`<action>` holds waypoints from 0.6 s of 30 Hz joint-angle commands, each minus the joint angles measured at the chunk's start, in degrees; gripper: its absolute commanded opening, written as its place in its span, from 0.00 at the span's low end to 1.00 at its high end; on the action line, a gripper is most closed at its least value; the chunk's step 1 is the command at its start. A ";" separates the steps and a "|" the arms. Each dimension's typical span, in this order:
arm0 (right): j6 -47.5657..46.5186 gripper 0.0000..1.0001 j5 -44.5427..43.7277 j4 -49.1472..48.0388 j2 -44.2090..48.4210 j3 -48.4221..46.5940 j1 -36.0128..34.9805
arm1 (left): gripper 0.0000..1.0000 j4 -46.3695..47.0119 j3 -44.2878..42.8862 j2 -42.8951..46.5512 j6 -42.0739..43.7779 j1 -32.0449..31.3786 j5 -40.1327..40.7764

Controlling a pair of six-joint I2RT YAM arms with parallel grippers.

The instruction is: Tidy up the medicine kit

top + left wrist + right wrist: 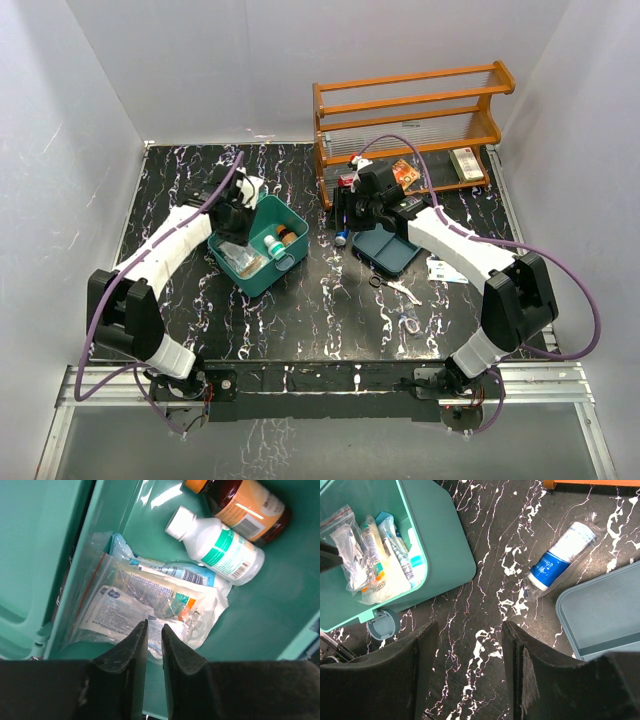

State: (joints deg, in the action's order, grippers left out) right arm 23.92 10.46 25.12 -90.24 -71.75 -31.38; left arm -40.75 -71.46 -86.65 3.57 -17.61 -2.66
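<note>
Both jaws empty: left near-shut, right parted.

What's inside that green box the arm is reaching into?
Inside the medicine kit lie a white bottle, an amber bottle and a pile of clear bags holding packets. Whatever lies under the bags is covered, and the left tool hides the near floor.

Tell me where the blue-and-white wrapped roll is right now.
The wrapped roll lies on the black table, seen in the right wrist view between the medicine kit and the dark blue-teal tray, ahead of the right gripper.
</note>
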 commanded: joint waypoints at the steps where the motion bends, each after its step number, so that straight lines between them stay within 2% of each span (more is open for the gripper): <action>1: 0.51 0.50 0.18 -2.97 2.52 0.08 0.35 | 0.16 5.07 3.09 0.95 -4.70 -1.72 10.19; 6: 0.51 0.51 -0.13 -2.99 2.77 0.49 0.36 | 0.23 6.19 4.88 0.98 -4.80 -1.81 11.99; 12: 0.42 0.51 -0.09 -3.03 3.02 1.02 0.52 | 0.43 7.66 6.52 0.96 -6.23 -1.78 10.97; 18: 0.34 0.51 -0.09 -3.00 3.53 1.74 0.64 | 0.47 7.82 7.43 -0.33 -6.58 -1.74 9.60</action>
State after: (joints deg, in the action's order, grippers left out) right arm 24.12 10.48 25.04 -89.65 -70.59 -31.09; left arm -33.15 -65.06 -86.80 -2.15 -19.51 7.14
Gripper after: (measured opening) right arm 0.509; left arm 0.466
